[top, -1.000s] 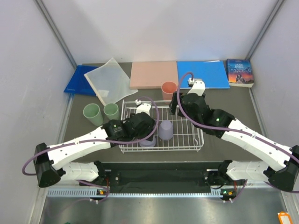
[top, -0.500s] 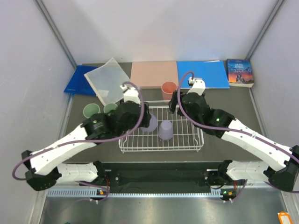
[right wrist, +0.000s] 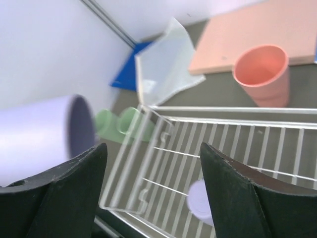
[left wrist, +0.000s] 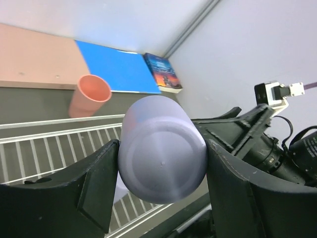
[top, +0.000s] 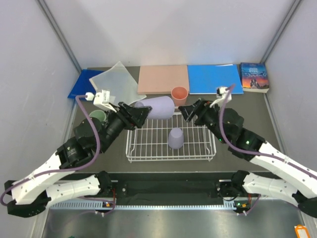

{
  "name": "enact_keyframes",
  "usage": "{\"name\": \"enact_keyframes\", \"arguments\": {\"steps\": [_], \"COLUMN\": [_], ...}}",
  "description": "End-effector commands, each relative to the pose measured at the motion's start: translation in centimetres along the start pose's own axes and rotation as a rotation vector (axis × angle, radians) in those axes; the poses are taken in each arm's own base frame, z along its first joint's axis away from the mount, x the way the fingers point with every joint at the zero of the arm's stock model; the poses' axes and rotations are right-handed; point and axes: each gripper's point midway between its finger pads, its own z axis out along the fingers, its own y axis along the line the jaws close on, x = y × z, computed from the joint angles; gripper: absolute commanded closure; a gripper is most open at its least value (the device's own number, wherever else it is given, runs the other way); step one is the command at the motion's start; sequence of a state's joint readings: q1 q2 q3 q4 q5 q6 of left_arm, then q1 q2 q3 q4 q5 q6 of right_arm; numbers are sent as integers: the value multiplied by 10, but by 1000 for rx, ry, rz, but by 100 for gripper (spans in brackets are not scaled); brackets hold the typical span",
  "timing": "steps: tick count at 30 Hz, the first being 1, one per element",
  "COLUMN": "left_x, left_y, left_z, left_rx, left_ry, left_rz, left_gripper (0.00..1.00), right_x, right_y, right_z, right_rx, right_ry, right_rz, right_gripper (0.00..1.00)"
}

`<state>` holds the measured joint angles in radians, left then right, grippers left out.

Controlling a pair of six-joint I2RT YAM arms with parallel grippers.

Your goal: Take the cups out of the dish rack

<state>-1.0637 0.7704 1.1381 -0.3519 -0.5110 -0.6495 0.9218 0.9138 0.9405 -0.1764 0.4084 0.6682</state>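
The dark counter [top: 270, 106] holds the white wire dish rack [top: 148, 144] in the middle, close to the two arms. The left hand [top: 140, 113] is up high over the far left corner of the rack. It is squeezed tight on a purple cup [top: 159, 107], with one finger on each side. The cup lies on its side in the hand, its flat bottom toward the left wrist and its open mouth toward the right arm. I think it is held that high so the right hand can take it. The right hand [top: 188, 113] is spread wide with nothing in it. It hangs over the far right corner of the rack, maybe to take this cup from the left hand. Only one cup is in the rack, another purple cup [top: 176, 138]. It sits upside down near the middle, lower than the right hand and a bit closer to the arms, not touching it. The pink cup [top: 179, 95] stands mouth up on the counter just behind the rack. Two green cups [right wrist: 105, 123] stand side by side on the counter by the rack's left side.
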Motion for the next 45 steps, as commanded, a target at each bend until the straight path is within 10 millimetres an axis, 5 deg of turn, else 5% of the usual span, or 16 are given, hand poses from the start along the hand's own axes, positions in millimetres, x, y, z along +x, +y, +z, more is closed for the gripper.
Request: {"name": "enact_keyframes", "arguments": {"steps": [1, 6, 11, 15, 16, 17, 23, 30, 42, 43, 45], "left_x": [-20, 7, 28, 30, 15, 24, 16, 17, 26, 29, 30], "left_y": [-34, -28, 0, 0, -10, -9, -22, -13, -15, -14, -13], "left_z": [0, 15, 59, 79, 81, 86, 92, 93, 97, 99, 101], "left_rx": [158, 161, 190, 305, 391, 414, 535, 555, 579, 574, 571], "left_ry": [-89, 8, 171, 206, 163, 199, 176, 169, 222, 230, 236], "left_rz": [-152, -212, -359, -492, -502, -527, -626, -683, -685, -686, -691], "left_gripper": [100, 100, 100, 100, 100, 100, 100, 100, 100, 100, 100], "right_x": [-48, -74, -78, -77, -79, -76, -88, -89, -69, -65, -63], "right_y": [44, 46, 47, 45, 45, 42, 34, 13, 53, 55, 61], "right_z": [-29, -49, -54, -57, -58, -56, -53, -45, -19, -17, -11], "right_rx": [-231, -243, -239, -235, -238, -230, -216, -171, -377, -389, -416], "right_ry": [-168, -227, -215, -202, -204, -193, -208, -177, -59, -36, -27], "right_rz": [178, 176, 111, 78, 74, 60, 35, 16, 10, 16, 23], "right_gripper": [25, 25, 24, 23, 23, 23, 23, 25, 30, 32, 55]}}
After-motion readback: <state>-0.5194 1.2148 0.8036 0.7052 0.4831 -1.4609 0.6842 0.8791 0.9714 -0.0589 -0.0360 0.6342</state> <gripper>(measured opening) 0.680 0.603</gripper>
